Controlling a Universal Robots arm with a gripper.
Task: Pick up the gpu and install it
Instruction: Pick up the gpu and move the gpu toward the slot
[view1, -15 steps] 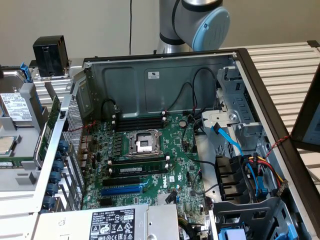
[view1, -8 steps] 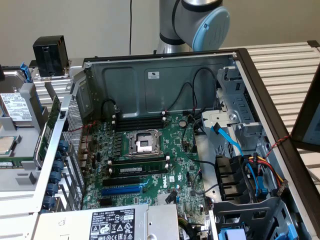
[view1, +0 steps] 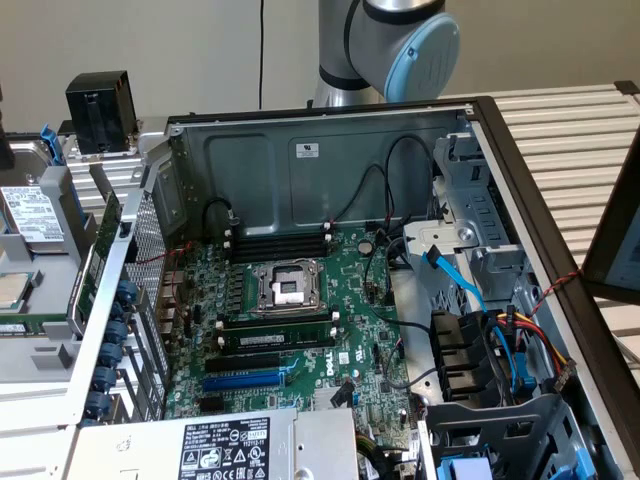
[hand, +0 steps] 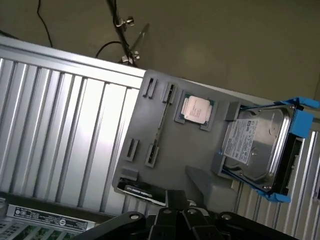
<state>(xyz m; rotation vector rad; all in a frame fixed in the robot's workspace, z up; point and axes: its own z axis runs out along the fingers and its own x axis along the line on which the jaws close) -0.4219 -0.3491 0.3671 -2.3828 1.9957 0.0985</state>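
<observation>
Near grey moulded tray (hand: 165, 150), black gripper (hand: 176, 207) pinched shut, nothing held.
Square metal-lidded CPU (hand: 196, 108) and shiny drive (hand: 255, 145) in blue caddy sit in its recesses.

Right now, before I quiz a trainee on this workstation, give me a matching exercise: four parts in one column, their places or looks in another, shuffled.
Column one:
1. processor chip
2. hard drive
3. CPU socket
4. power supply

Column two:
A. labelled box inside the computer case
B. held in a blue frame
C. silver-framed, on the green motherboard
D. lies in a recess of the grey tray

Pairs: 1-D, 2-B, 3-C, 4-A.
</observation>
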